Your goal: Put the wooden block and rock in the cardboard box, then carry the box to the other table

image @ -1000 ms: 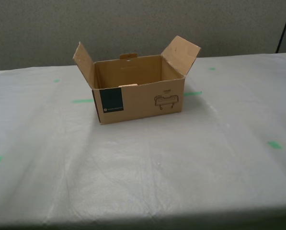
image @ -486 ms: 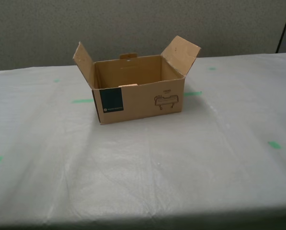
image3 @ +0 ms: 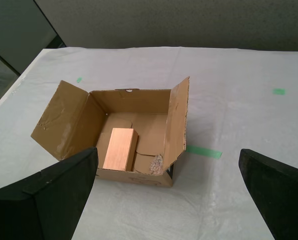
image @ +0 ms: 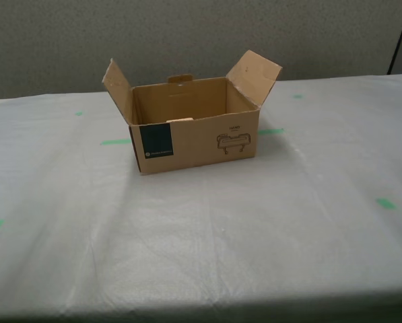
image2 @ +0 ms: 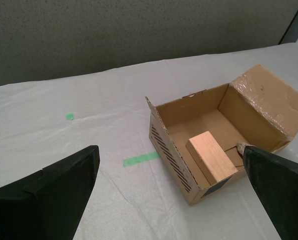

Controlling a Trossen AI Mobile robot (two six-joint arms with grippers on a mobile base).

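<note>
The cardboard box [image: 194,138] stands open, side flaps spread, on the other table [image: 254,222], a whitish-grey wrinkled sheet. The wooden block [image3: 120,149] lies flat on the box floor, and the rock [image3: 155,163] sits beside it in a corner. From the exterior view only a pale sliver of the wooden block [image: 180,120] shows above the front wall, and no arm is seen. My first gripper [image3: 167,152] hovers open above and short of the cardboard box [image3: 134,100]. My second gripper [image2: 169,150] is open too, off the other side of the cardboard box [image2: 171,155], where the wooden block [image2: 211,156] shows.
Green tape marks [image: 386,202] dot the sheet, with a strip [image: 115,141] beside the box. A grey partition wall [image: 201,33] rises behind the table. The table's front edge [image: 201,306] runs along the exterior view's bottom.
</note>
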